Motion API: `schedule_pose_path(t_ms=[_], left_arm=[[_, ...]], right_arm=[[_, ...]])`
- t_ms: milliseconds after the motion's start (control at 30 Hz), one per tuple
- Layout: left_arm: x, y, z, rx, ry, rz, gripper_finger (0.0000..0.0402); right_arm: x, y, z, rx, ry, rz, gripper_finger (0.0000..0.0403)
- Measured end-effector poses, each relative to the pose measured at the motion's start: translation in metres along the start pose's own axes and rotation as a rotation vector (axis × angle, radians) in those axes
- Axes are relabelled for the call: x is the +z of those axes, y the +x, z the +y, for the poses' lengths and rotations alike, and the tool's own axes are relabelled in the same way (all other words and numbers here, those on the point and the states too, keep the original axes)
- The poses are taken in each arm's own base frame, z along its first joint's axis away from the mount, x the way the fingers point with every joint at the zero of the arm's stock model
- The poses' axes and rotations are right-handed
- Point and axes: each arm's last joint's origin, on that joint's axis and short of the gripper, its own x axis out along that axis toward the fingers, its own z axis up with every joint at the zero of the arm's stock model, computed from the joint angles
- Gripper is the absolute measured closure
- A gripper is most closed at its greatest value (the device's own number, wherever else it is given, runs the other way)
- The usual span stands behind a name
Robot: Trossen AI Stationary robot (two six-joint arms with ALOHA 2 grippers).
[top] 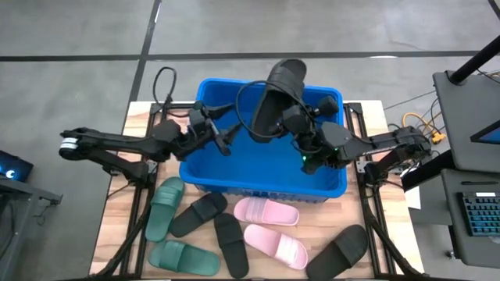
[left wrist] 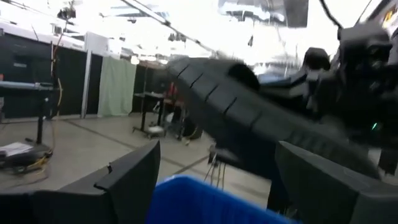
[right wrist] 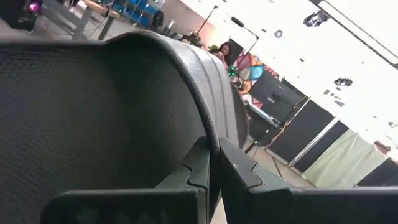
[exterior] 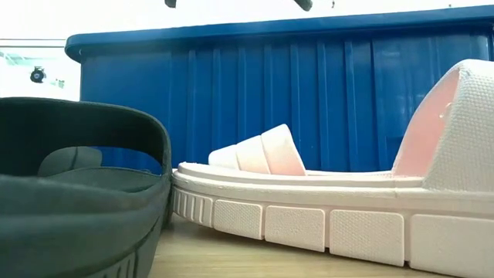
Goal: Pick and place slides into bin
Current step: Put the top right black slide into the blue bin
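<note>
One black slide point(top: 275, 97) hangs tilted over the blue bin point(top: 234, 168), with my right gripper point(top: 287, 119) shut on it. Left of it, over the bin, my left gripper point(top: 226, 144) is open; in the left wrist view its fingers point(left wrist: 127, 183) stand wide apart, the slide's sole point(left wrist: 249, 118) beyond them. The other slides lie flat on their soles on the table in front of the bin: two dark green point(top: 164, 207), three black point(top: 199, 215) and two pink point(top: 266, 211). My right gripper pinches a thin edge of the black slide's strap point(right wrist: 211, 134) between its two shut fingers point(right wrist: 199, 165). The fingers come in about level from the table's right side. The slide is lifted clear above the bin and tilted, its upper end toward the far rim.
The bin's wall point(exterior: 309, 100) rises behind a pink slide point(exterior: 347, 208) and a dark slide point(exterior: 77, 193) in the low view. Cables point(top: 164, 82) lie off the table's right side. A stand with a keyboard point(top: 476, 218) is off the right edge.
</note>
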Motion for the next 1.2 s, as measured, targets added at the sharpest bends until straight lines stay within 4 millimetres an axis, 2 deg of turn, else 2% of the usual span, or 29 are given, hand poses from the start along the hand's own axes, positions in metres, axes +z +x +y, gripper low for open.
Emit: schedule_pose_path(t_ms=[200, 500, 667, 767, 867, 967, 1100, 1200], left_arm=[[0.014, -0.021, 0.012, 0.001, 0.071, 0.082, 0.0101], [0.046, -0.049, 0.026, -0.066, 0.253, 0.046, 0.011], [0.058, -0.059, 0.031, -0.062, 0.227, -0.001, 0.011], [0.063, -0.062, 0.033, -0.059, 0.218, -0.017, 0.011], [0.066, -0.065, 0.035, -0.058, 0.21, -0.03, 0.011], [0.066, -0.066, 0.035, -0.058, 0.208, -0.032, 0.011], [0.067, -0.066, 0.035, -0.058, 0.207, -0.034, 0.011], [0.07, -0.069, 0.037, -0.057, 0.201, -0.046, 0.011]], right_arm=[[0.001, -0.002, -0.002, 0.021, 0.006, -0.026, 0.0394], [0.003, -0.003, 0.0, 0.064, -0.027, -0.086, 0.0394], [0.003, -0.003, 0.002, 0.07, -0.028, -0.095, 0.0394], [0.004, -0.003, 0.004, 0.105, 0.085, -0.129, 0.0394], [0.006, -0.003, 0.003, 0.194, 0.357, -0.184, 0.0394], [0.011, -0.004, 0.005, 0.356, 0.523, -0.287, 0.0394], [0.007, -0.004, 0.015, 0.573, 0.559, -0.332, 0.0394], [-0.003, 0.0, 0.017, 0.722, 0.58, -0.245, 0.0394]])
